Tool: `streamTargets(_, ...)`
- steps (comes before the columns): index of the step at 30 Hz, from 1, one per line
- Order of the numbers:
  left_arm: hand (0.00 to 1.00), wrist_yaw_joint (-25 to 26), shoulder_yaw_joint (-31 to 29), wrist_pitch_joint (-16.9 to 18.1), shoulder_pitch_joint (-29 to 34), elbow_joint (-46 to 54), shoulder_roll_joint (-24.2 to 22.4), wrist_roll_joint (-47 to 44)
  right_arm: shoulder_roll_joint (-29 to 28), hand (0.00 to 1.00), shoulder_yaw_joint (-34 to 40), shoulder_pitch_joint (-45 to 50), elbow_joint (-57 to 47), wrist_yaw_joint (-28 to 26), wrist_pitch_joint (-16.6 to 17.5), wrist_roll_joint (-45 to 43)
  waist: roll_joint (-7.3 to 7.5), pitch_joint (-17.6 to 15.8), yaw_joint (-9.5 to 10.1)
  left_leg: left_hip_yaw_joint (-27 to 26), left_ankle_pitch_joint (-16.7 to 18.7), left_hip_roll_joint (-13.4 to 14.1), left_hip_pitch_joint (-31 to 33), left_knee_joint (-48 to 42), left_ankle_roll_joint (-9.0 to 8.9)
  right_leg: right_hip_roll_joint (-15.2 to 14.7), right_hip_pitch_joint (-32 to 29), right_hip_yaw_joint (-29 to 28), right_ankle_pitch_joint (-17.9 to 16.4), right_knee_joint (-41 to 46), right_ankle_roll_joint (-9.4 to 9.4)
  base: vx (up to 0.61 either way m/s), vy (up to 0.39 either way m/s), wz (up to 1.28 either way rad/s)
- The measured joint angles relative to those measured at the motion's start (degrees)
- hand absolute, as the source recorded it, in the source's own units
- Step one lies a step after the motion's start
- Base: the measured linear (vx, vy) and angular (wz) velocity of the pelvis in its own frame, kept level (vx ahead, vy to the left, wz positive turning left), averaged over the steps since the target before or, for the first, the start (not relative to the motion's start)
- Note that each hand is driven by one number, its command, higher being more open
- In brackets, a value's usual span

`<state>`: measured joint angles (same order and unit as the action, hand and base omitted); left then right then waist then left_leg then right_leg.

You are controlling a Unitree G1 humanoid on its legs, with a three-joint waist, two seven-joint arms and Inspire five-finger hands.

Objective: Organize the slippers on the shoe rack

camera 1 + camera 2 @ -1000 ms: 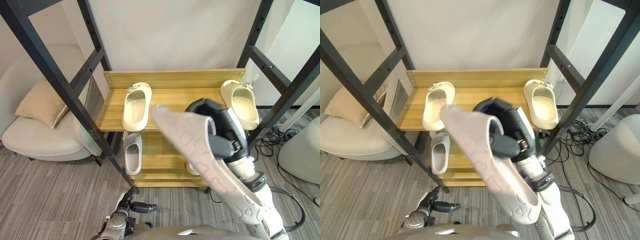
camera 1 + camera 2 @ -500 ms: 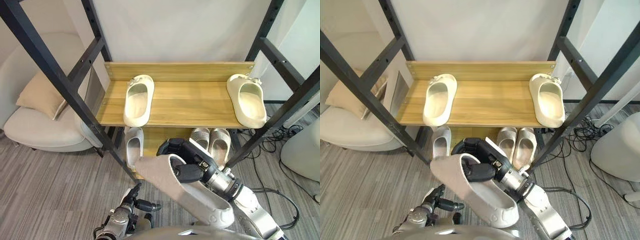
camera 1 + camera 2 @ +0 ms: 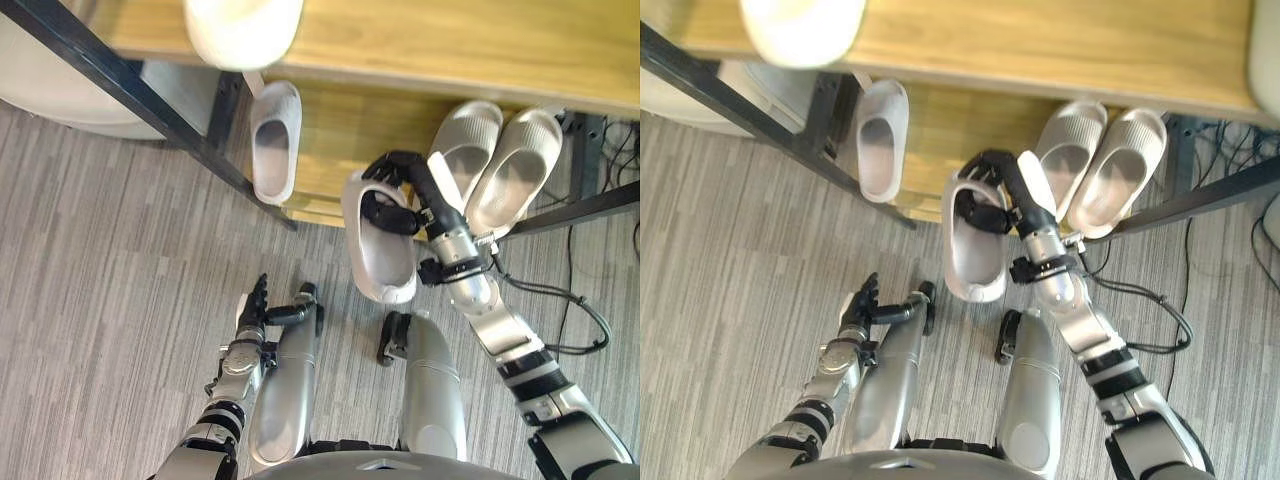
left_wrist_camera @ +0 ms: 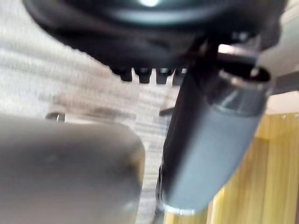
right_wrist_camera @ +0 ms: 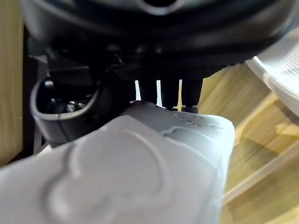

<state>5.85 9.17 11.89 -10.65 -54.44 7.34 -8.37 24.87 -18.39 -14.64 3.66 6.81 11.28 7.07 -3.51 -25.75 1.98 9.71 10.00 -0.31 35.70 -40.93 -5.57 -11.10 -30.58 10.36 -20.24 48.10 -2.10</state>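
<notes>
My right hand (image 3: 392,200) is shut on a grey slipper (image 3: 385,265), fingers curled over its toe strap, holding it just in front of the lower shelf (image 3: 340,130) of the wooden shoe rack. The same slipper (image 5: 131,177) lies right under the fingers in the right wrist view. On that lower shelf a single grey slipper (image 3: 273,140) lies at the left, and a pair of pale slippers (image 3: 465,140) lies at the right. A cream slipper (image 3: 240,25) rests on the upper shelf. My left hand (image 3: 250,318) hangs low over the floor, open and holding nothing.
A black slanted frame bar (image 3: 150,95) crosses in front of the rack's left side and another (image 3: 590,200) runs by its right. A pale armchair (image 3: 60,80) stands left of the rack. Grey striped carpet (image 3: 100,300) covers the floor.
The camera has tipped down toward the floor. My right hand has carried the grey slipper down from upper-shelf height to the front of the lower shelf.
</notes>
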Motion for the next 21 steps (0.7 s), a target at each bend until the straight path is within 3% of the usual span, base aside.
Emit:
streamTargets(4, 1.00, 0.0, -7.2, 0.4, -0.3, 4.9, -1.2, -0.4, 0.0, 0.00, 2.1, -5.7, 0.4, 6.8, 0.0, 5.0, 0.01, -0.8, 1.10, 0.6, 3.0, 0.1, 9.9, -9.5, -0.82, -1.2, -9.6, 0.7, -3.5, 10.5, -0.07, -0.08, -0.056, 0.00)
streamTargets(5, 1.00, 2.8, -14.1, 1.2, 1.8, 11.3, -2.5, -1.1, 0.5, 0.00, 3.8, -14.0, -2.7, 13.0, -0.1, 9.1, 0.98, -2.0, 3.69, 1.1, 5.6, 0.5, 23.0, -20.2, -1.88, -2.0, -22.7, 0.6, -7.7, 22.0, 0.29, -0.18, -0.041, -0.11)
streamTargets(6, 1.00, 3.8, -16.2, 1.2, 1.1, 10.1, -2.2, -2.1, 0.6, 0.00, 4.1, -15.9, -3.5, 14.1, 0.0, 9.2, 2.45, -2.9, 3.70, 1.5, 5.9, 0.5, 25.6, -21.9, -2.25, -2.1, -25.1, 0.6, -8.2, 23.8, 0.70, -0.17, -0.032, -0.01)
streamTargets(8, 1.00, 3.1, -16.9, 2.0, 0.4, 10.8, -3.2, -4.8, 0.8, 0.00, 6.7, -16.4, -3.1, 15.0, -1.4, 9.2, 3.61, -3.6, 4.91, 2.5, 6.4, 0.1, 27.8, -24.8, -2.90, -2.6, -26.6, 1.4, -9.1, 26.6, 1.52, -0.03, -0.011, 0.17)
streamTargets(12, 1.00, 4.0, -17.0, 1.8, 0.2, 11.1, -3.4, -4.5, 1.2, 0.00, 5.8, -18.7, -2.8, 15.2, -1.7, 9.6, 3.76, -3.6, 5.38, 1.9, 6.5, -0.2, 27.9, -25.7, -2.74, -3.2, -26.9, 0.8, -9.6, 28.0, 1.25, -0.02, -0.001, 0.01)
streamTargets(14, 1.00, 4.0, -17.1, 2.1, 0.3, 12.3, -3.4, -4.5, 3.4, 0.00, 5.3, -22.0, -2.8, 16.2, -1.7, 10.3, 3.74, -3.0, 5.68, 2.0, 6.7, -0.3, 31.0, -27.5, -2.47, -3.5, -29.8, 0.7, -10.0, 29.8, 1.18, -0.04, -0.001, 0.00)
streamTargets(16, 1.00, 3.9, -17.0, 3.1, -0.5, 13.6, -3.3, -4.7, 5.3, 0.00, 6.2, -28.3, -0.8, 19.3, -1.9, 12.7, 4.02, -3.1, 6.01, 3.2, 6.7, -1.6, 36.4, -30.6, -2.84, -5.0, -34.5, 1.6, -10.9, 33.5, 2.29, -0.03, -0.014, 0.26)
streamTargets(21, 1.00, 5.1, -14.5, 2.4, -1.1, 13.0, -3.2, -4.6, 5.4, 0.00, 4.9, -33.7, 7.1, 19.8, -2.8, 13.6, 4.34, -3.3, 7.53, 4.0, 6.4, -3.6, 38.1, -31.9, -3.67, -7.0, -35.5, 2.3, -12.6, 36.0, 2.58, 0.03, -0.051, 0.26)
